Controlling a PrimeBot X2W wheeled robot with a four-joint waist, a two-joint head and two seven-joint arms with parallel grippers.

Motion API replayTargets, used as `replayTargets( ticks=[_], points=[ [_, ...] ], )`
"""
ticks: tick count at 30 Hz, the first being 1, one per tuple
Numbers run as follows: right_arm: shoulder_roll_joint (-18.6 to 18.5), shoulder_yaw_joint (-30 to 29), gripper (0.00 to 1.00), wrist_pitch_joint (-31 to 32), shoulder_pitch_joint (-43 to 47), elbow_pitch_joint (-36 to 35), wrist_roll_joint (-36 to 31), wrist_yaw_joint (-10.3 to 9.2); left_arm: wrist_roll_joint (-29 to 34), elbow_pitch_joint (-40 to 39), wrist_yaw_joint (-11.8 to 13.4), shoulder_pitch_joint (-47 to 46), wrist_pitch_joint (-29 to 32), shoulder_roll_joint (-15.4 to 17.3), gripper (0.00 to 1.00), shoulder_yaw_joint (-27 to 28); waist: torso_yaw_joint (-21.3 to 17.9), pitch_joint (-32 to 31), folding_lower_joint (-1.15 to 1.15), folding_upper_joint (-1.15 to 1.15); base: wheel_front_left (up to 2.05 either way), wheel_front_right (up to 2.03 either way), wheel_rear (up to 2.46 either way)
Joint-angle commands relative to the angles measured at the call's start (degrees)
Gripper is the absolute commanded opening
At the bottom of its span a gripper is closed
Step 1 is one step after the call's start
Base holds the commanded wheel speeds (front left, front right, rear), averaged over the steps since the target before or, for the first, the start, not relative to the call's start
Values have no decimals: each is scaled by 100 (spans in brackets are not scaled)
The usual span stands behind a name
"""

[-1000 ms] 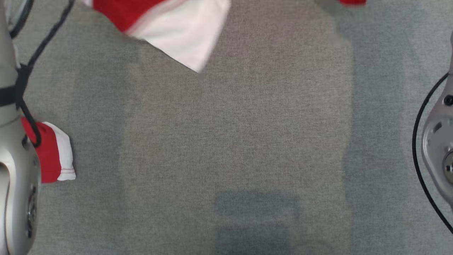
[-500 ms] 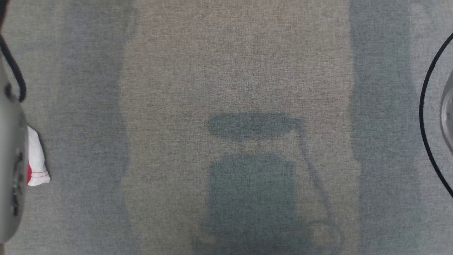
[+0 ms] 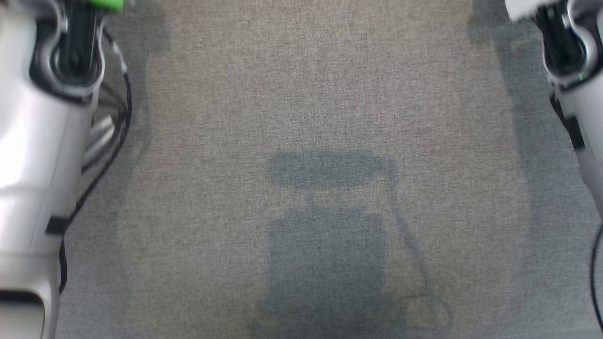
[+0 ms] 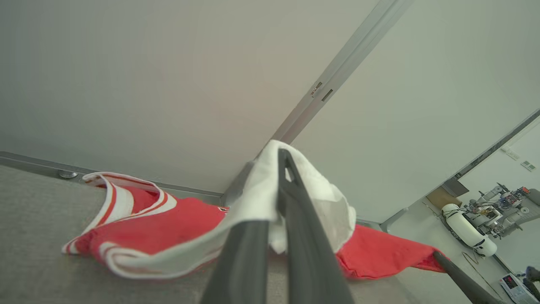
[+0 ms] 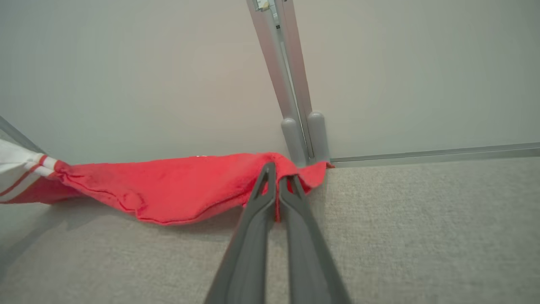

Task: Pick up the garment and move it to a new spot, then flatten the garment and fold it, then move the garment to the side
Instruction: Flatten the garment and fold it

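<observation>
Relocation step: red-and-white knit sports garment (image 5: pixel 177 190) held at both ends.
Left gripper (image 4: pixel 283 169) pinches its white hem, right gripper (image 5: pixel 276 179) a red edge. In the right wrist view the cloth sags toward 9 o'clock over the grey woven tabletop (image 3: pixel 330 94). Judged next: lower both ends together, taut.

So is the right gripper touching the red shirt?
Touching. The right wrist view shows the right gripper pinched shut on a red fold of the shirt, with cloth squeezed in between.
</observation>
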Motion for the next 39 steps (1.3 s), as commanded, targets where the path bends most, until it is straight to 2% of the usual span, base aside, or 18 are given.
replayTargets(
  ticks=[1, 4, 8, 15, 19, 22, 23, 25, 28, 31, 34, 39],
  points=[
    [-137, 59, 0, 26, 264, -167, 156, 2, -94, -154, -15, 269, -15, 116, 0, -2, 43, -169, -1, 16, 0, 0, 0],
    [-569, 288, 0, -9, 970, -604, 371, 2, -231, -582, -16, 991, -44, 341, 0, -57, 99, -384, -1, 16, 0, 0, 0],
    [-905, 571, 0, -213, 1877, -976, 509, 1, -282, -1183, 25, 2075, -230, 583, 0, -32, 96, -855, -1, 16, 0, 0, 0],
    [-1263, 1003, 0, -469, 3253, -1150, 388, 1, -446, -2404, 471, 4309, -415, 777, 0, 231, 35, -1632, -1, 16, 0, 0, 0],
    [-1392, 1032, 0, -628, 4071, -1220, 437, 1, -398, -3116, 785, 5727, -457, 610, 0, 502, 48, -1977, -1, 16, 0, 0, 0],
    [-1458, 935, 0, -729, 4687, -1296, 470, 1, -433, -3601, 964, 6677, -457, 176, 0, 892, 106, -2100, -1, 16, 0, 0, 0],
    [-1490, 811, 0, -783, 5109, -1389, 479, -1, -321, -3821, 1041, 7251, -458, -105, 0, 1055, 169, -2149, -1, 16, 0, 0, 0],
    [-1515, 641, 0, -830, 5537, -1541, 504, -3, -283, -3978, 1104, 7682, -459, -352, 0, 1008, 244, -2150, -1, 16, 0, 0, 0],
    [-1550, 396, 0, -828, 6165, -1881, 514, -2, -215, -4210, 1228, 8020, -429, -494, 0, 835, 344, -2082, -1, 16, 0, 0, 0],
    [-1504, 120, 0, -701, 6447, -2303, 532, -2, -107, -4519, 1389, 8094, -249, -343, 0, 718, 303, -1923, -1, 16, 0, 0, 0],
    [-1436, -22, 0, -556, 6377, -2497, 482, -2, -81, -4741, 1544, 7865, -84, -246, 0, 756, 239, -1808, -1, 16, 0, 0, 0],
    [-1183, -211, 0, -3, 5862, -2834, 646, 0, -322, -5178, 1959, 7108, 697, 73, 0, 935, 76, -1588, -1, 16, 0, 0, 0]
  ],
)
